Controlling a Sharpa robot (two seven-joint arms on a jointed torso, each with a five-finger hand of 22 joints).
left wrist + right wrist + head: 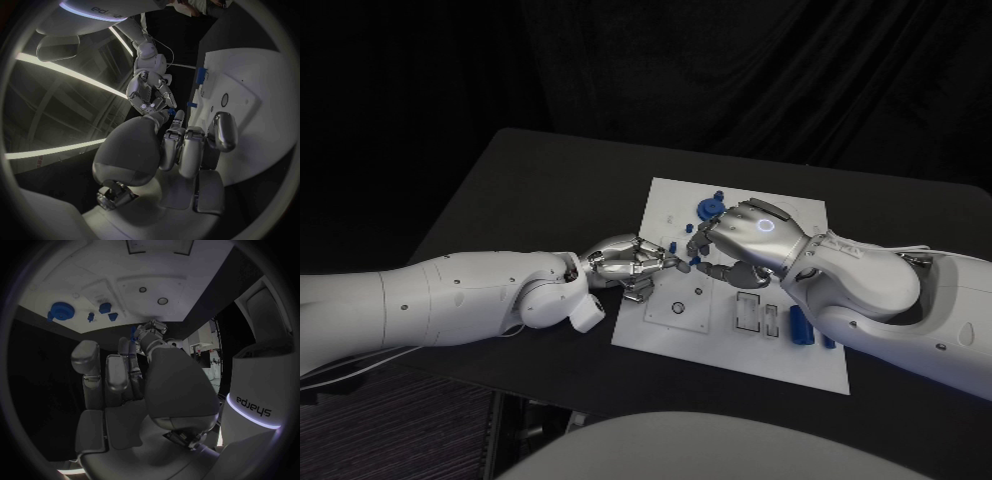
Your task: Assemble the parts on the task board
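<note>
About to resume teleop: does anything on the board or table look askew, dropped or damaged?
Nothing stands out. The white task board lies flat on the black table, blue parts sit on it, none on the table. The left hand and right hand meet fingertip to fingertip over the board around a small blue piece.

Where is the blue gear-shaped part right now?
In the head view the blue gear-shaped part sits near the far edge of the task board, just beyond the right hand and clear of the left hand.
</note>
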